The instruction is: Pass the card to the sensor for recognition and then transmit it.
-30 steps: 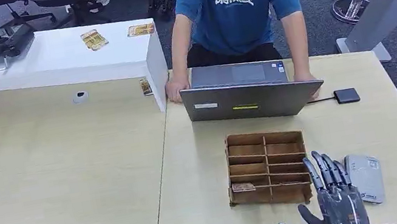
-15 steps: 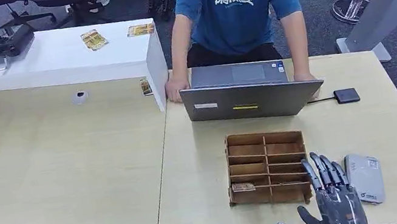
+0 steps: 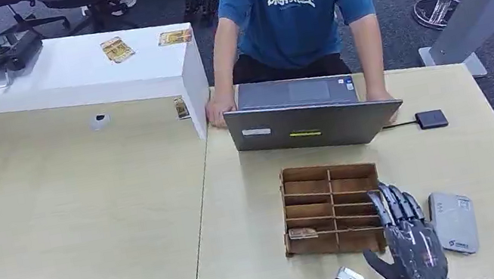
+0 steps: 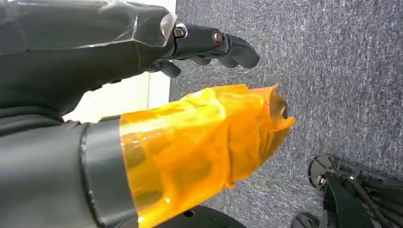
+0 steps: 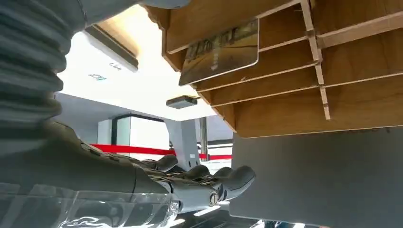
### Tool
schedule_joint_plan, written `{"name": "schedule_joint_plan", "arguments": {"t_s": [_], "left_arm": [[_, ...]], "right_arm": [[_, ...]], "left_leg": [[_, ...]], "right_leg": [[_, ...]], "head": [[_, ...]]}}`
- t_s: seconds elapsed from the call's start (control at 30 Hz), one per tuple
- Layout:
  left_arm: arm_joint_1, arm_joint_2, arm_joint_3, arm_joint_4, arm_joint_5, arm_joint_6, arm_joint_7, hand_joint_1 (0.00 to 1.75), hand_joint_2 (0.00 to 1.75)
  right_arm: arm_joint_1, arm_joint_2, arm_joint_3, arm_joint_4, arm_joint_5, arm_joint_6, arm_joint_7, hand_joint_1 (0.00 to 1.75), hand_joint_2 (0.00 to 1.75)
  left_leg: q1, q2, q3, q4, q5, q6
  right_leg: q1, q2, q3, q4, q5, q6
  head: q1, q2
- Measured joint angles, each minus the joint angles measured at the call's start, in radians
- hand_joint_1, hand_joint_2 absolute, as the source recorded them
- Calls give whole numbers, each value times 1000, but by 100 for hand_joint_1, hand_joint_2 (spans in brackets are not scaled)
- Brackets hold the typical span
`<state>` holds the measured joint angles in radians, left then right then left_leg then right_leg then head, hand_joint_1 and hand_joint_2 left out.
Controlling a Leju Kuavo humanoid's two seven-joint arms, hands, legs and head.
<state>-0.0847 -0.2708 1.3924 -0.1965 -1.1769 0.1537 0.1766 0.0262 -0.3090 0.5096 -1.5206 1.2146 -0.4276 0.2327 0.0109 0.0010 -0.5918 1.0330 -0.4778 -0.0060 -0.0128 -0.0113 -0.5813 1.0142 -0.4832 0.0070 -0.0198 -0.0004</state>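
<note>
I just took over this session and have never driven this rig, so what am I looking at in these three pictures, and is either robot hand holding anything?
This is a humanoid robot with two arms. The head view looks down from high on its body onto a light wooden table. The right robot hand reaches over the table's near edge, fingers straight and apart, holding nothing, between a wooden slotted box and a flat grey sensor. One card stands in a front slot of the box. Across the table a person leans over a laptop.

The right wrist view sits behind that hand and is turned; it shows the box and the card close up.

The left wrist view shows the left robot hand hanging over grey carpet, holding nothing, its thumb wrapped in orange film.
</note>
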Motion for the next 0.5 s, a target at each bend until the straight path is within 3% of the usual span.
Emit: {"name": "schedule_joint_plan", "arguments": {"t_s": [0.5], "left_arm": [[0,0,-1,0,-1,0,0,0,0]], "right_arm": [[-25,15,7,39,0,6,-2,0,175]], "left_leg": [[0,0,0,0,0,0]], "right_leg": [[0,0,0,0,0,0]], "head": [[0,0]]}}
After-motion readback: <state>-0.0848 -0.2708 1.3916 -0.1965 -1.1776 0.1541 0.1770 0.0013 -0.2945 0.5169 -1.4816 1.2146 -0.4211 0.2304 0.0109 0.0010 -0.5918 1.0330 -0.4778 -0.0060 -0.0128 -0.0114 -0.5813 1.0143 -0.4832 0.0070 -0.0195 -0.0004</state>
